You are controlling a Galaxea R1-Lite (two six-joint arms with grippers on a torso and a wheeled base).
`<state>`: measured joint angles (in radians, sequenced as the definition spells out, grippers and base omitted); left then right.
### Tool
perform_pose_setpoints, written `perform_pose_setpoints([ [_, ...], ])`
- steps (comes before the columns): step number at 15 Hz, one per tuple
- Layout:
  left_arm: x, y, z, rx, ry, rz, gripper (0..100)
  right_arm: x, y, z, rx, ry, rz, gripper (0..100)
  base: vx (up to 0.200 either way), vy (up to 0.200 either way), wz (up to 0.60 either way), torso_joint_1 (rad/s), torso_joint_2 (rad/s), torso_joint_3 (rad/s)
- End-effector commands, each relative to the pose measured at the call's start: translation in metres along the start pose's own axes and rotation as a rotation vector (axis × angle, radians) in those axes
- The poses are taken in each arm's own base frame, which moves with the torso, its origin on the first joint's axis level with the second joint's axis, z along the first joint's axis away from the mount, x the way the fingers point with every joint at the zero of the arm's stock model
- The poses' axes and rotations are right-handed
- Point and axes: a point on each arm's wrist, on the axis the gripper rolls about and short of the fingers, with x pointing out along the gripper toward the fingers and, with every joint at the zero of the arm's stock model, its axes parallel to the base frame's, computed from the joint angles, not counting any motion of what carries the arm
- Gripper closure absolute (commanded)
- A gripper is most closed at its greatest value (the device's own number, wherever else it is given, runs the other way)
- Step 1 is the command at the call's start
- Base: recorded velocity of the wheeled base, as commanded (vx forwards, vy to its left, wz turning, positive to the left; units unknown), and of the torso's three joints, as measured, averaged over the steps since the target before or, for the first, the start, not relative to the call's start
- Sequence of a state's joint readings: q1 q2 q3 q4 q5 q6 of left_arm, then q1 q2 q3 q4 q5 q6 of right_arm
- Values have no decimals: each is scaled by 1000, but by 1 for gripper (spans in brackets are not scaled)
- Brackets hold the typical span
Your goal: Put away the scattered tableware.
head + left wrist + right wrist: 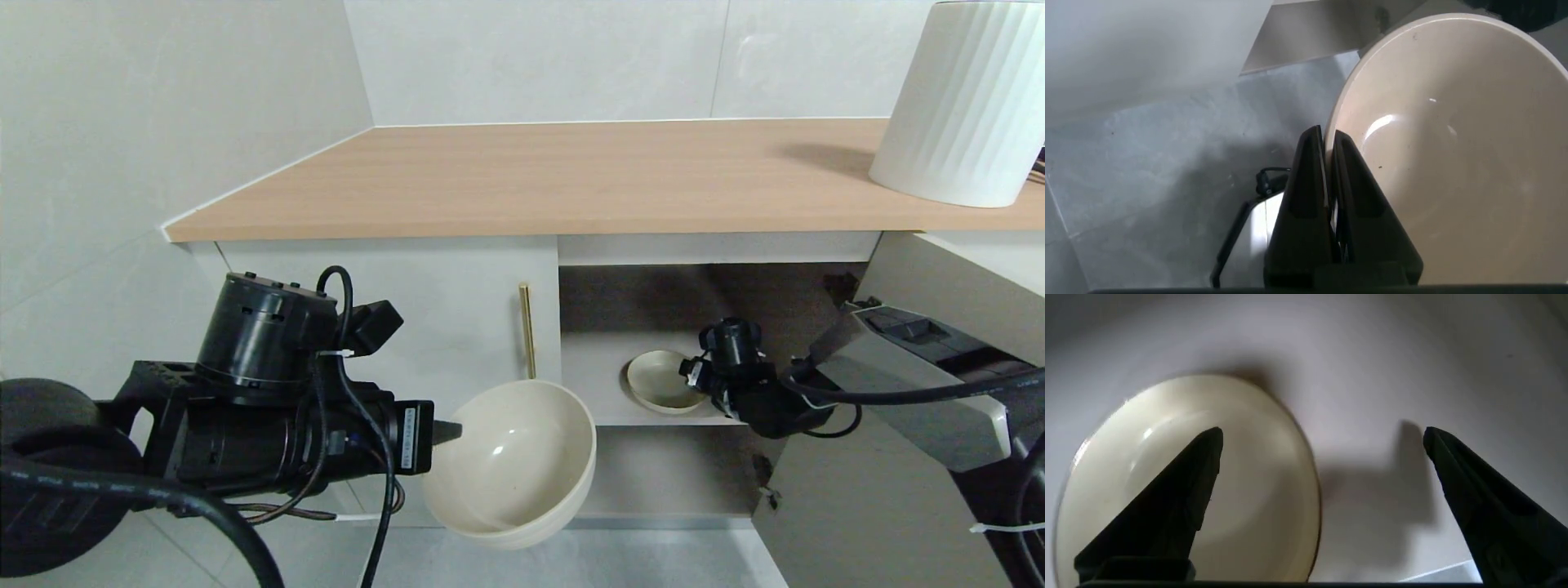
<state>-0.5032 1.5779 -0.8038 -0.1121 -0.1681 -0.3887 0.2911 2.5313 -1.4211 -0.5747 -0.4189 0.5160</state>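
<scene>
While left pincer [1327, 135] nips bowl [514, 457], right pincer [1322, 433] straddles plate [657, 380] edge

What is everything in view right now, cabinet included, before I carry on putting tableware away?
Round cream bowl: one, cream, held by its rim before the closed cabinet door.
Small shallow dish: one, cream, on the shelf inside the open cabinet.
Ribbed cylindrical container: one, white, on the countertop's right end.
Wooden countertop: one, light brown, above the cabinet.
Bar handle: one, brass, on the closed door.
Open door: one, grey, swung out at right.
Left gripper: black, shut on the bowl's rim.
Right gripper: black, open, at the dish.
</scene>
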Motion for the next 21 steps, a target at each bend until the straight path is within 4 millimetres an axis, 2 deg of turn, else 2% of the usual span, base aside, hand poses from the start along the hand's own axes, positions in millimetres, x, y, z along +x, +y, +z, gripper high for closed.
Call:
perform_pose_setpoints([
  [1, 8, -2, 0, 7, 12, 12, 100, -40, 2, 28, 20, 0, 18, 0, 0, 0, 0, 0, 0, 0],
  [2, 14, -6, -1, 20, 17, 28, 100, -68, 5, 30, -4, 28, 38, 0, 0, 0, 0, 0, 0, 0],
  [3, 22, -11, -5, 44, 30, 50, 100, -105, 14, 39, -24, 50, 106, 0, 0, 0, 0, 0, 0, 0],
  [4, 27, -13, -8, 66, 42, 65, 100, -125, 15, 46, -35, 74, 147, 0, 0, 0, 0, 0, 0, 0],
  [6, 46, -20, -22, 169, 87, 136, 100, -203, 19, 71, -91, 185, 273, 0, 0, 0, 0, 0, 0, 0],
  [8, 58, -23, -32, 216, 111, 198, 100, -262, 13, 87, -145, 305, 369, 0, 0, 0, 0, 0, 0, 0],
  [10, 65, -21, -35, 220, 129, 219, 100, -311, 5, 99, -188, 377, 525, 0, 0, 0, 0, 0, 0, 0],
  [11, 68, -23, -37, 227, 137, 215, 100, -329, 3, 99, -220, 416, 585, 0, 0, 0, 0, 0, 0, 0],
  [13, 68, -28, -39, 237, 139, 205, 100, -336, 4, 92, -281, 449, 602, 0, 0, 0, 0, 0, 0, 0],
  [16, 66, -40, -39, 262, 82, 184, 100, -336, 16, 60, -409, 590, 585, 0, 0, 0, 0, 0, 0, 0],
  [19, 62, -42, -37, 262, 48, 188, 100, -319, 32, 32, -458, 674, 550, 0, 0, 0, 0, 0, 0, 0],
  [21, 58, -45, -37, 267, 42, 178, 100, -310, 37, 24, -461, 692, 533, 0, 0, 0, 0, 0, 0, 0],
])
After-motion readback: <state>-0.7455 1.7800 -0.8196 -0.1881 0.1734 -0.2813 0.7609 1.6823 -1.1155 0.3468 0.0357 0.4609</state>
